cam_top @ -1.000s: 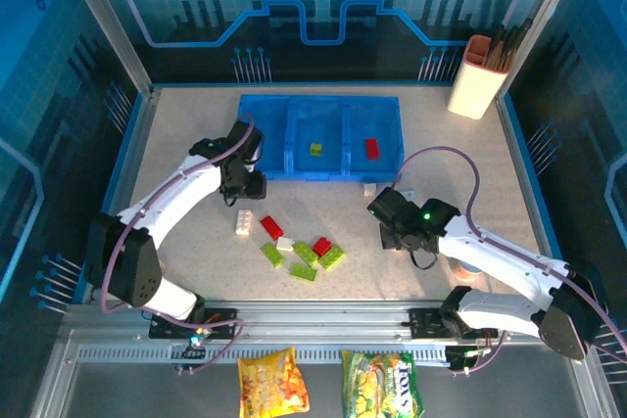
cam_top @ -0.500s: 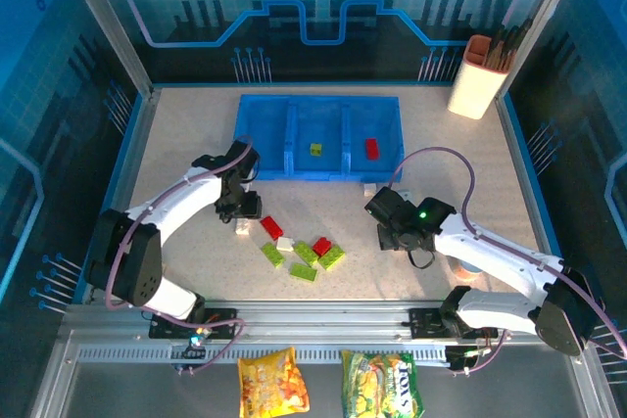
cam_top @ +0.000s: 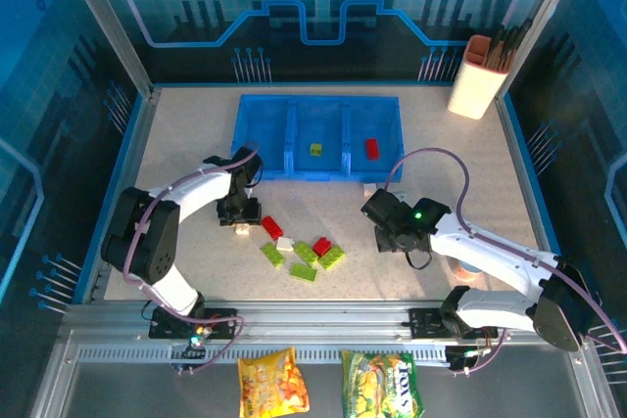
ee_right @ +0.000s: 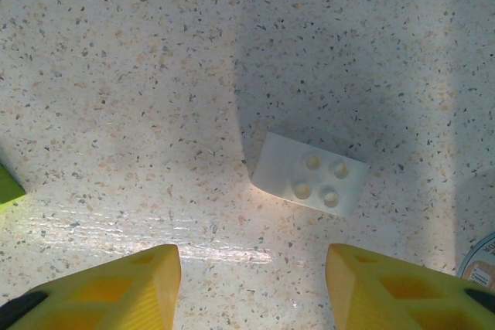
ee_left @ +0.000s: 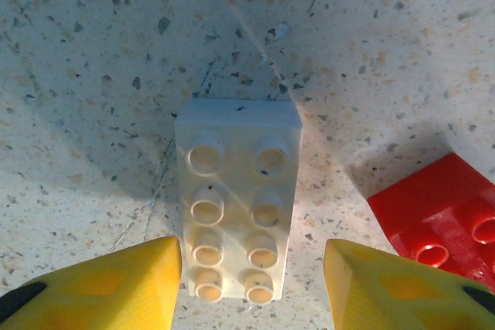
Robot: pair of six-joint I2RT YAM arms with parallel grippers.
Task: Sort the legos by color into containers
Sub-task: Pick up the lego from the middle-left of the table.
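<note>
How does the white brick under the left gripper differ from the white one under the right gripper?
The long white brick has eight studs; the small white brick has four. The long one lies lengthwise between the open fingers of the left gripper; the small one sits askew, ahead of the right gripper. Both are white, studs up, on the table.

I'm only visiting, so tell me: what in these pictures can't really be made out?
- Red brick, left wrist view: cut off by the right edge, so its full length is unknown.
- Lime brick, right wrist view: just a corner inside the left edge.
- Round labelled thing, right wrist view: cut by the right edge; cannot tell what it is.
- Dark sticks in the cup, top view: too small to identify.
</note>
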